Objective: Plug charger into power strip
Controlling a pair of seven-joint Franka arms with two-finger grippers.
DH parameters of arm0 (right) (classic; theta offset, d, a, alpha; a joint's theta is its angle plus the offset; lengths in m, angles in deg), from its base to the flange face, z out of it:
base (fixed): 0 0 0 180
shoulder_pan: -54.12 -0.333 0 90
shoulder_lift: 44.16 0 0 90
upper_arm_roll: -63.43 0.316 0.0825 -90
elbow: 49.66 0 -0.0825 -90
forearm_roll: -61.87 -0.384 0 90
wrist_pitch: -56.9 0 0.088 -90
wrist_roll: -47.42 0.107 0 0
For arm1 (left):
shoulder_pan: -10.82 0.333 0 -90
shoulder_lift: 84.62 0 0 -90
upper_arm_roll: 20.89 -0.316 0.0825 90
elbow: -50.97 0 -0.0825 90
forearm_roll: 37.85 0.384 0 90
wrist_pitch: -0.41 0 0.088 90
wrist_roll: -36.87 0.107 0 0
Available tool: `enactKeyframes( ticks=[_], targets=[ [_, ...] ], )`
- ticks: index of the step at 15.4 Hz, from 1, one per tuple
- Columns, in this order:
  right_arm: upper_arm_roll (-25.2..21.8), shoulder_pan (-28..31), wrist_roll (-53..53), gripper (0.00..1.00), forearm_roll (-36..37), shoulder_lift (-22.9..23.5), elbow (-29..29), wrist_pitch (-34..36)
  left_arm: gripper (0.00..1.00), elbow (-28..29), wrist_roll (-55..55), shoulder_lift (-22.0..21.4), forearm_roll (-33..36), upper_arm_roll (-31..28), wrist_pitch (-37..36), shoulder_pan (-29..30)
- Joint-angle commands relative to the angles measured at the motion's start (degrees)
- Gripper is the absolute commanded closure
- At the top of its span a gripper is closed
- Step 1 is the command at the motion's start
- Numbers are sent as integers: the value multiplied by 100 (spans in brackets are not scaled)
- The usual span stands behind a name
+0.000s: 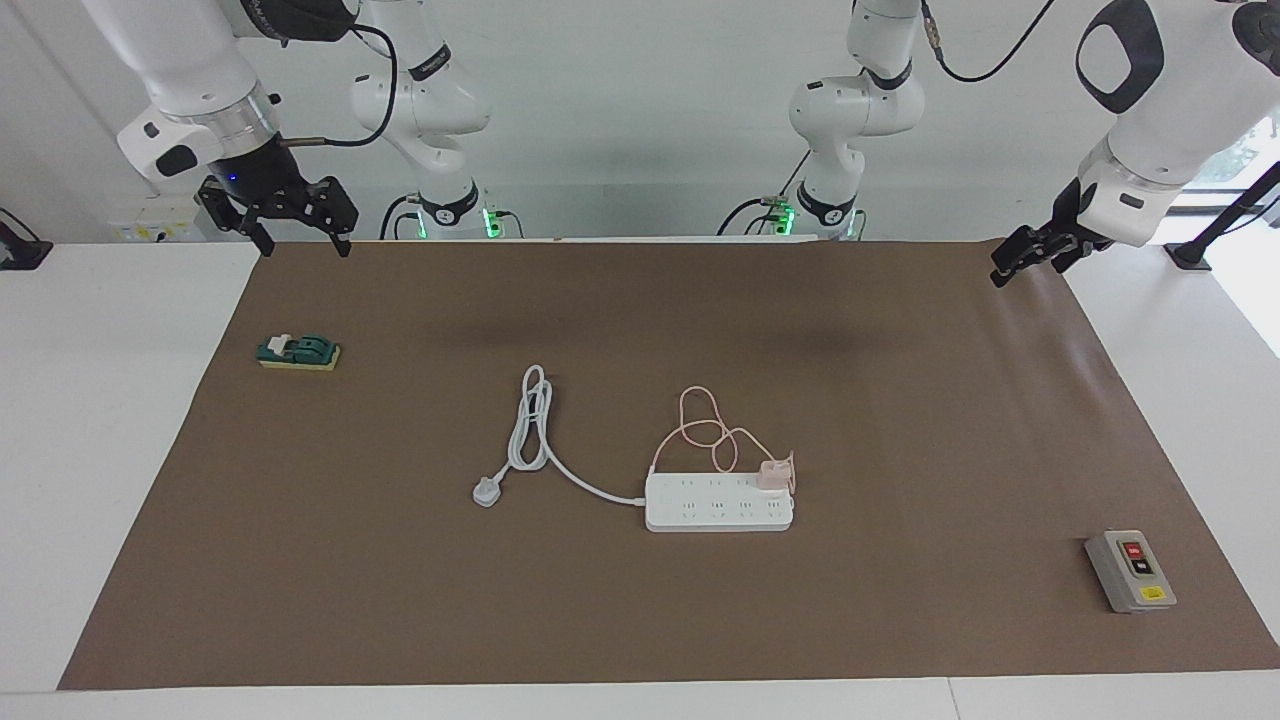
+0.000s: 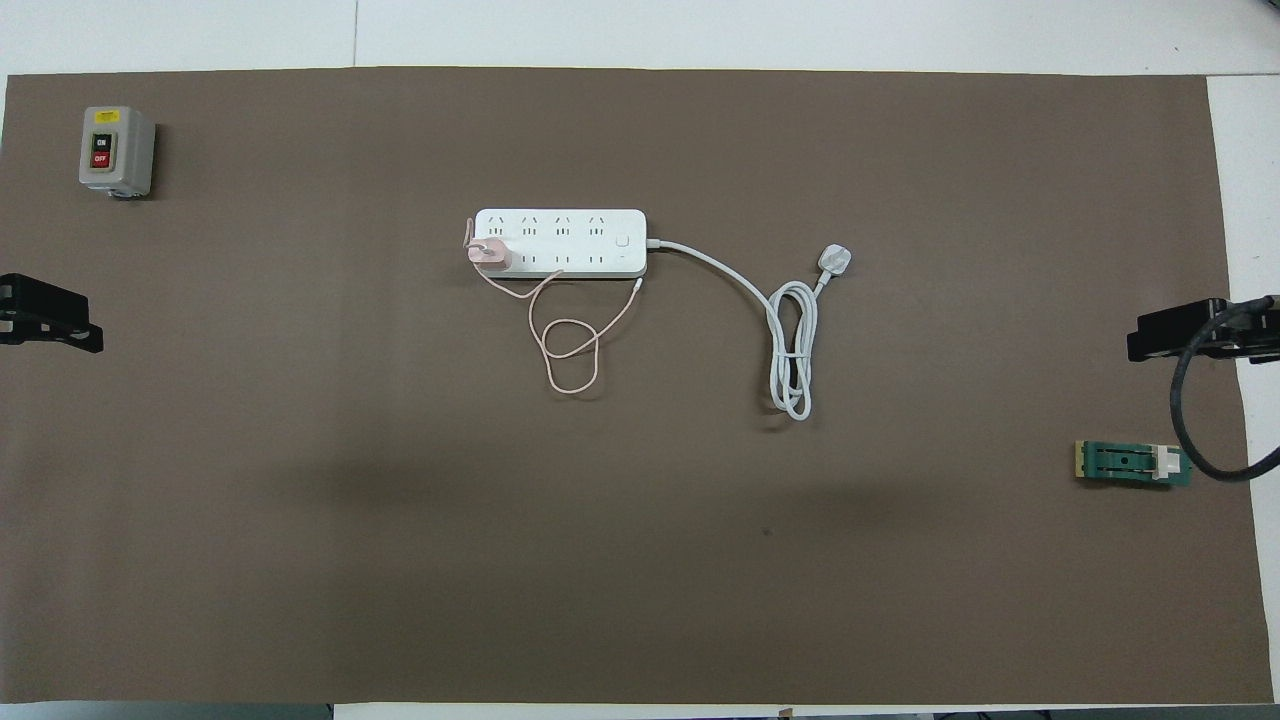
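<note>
A: Where are the claws, and are they holding anything?

B: Both are raised and empty, fingers spread apart. The left gripper [image 1: 1024, 259] hangs over the mat's edge at the left arm's end of the table. The right gripper [image 1: 293, 222] hangs over the mat's edge at the right arm's end, above a small green block [image 1: 299, 351]. Both arms wait, well apart from the work.

A: And the charger?

B: The charger [image 1: 772, 474], a small pink cube, sits on the power strip [image 1: 718, 502] at the strip's end toward the left arm, in the row nearer the robots. Its thin pink cable [image 1: 705, 425] loops on the mat [image 1: 900, 420] just beside the strip. It appears seated already, though how deep cannot be told.

A: How should the step be done well?

B: If it needs pressing home, push straight down on the cube, squarely, while the other claw steadies the strip. Keep clear of the loops. A grey switch box [image 1: 1130, 571] and the strip's white cord [image 1: 540, 440] are out of the way.
</note>
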Motion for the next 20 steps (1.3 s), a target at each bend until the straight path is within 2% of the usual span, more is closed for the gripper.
enactKeyframes(
  ticks=[1, 5, 9, 20],
  targets=[
    [34, 40, 81, 0, 52, -20, -22, 101, 0, 73, 50, -58, -84, -121, 142, -121],
    [34, 40, 81, 0, 52, -20, -22, 101, 0, 91, 595, -58, -84, -121, 134, -121],
    [34, 40, 81, 0, 52, -20, -22, 101, 0, 65, 587, -50, -312, -121, 107, -121],
    [34, 40, 81, 0, 52, -20, -22, 101, 0, -120, 569, 21, -312, -69, 10, -121]
  ],
)
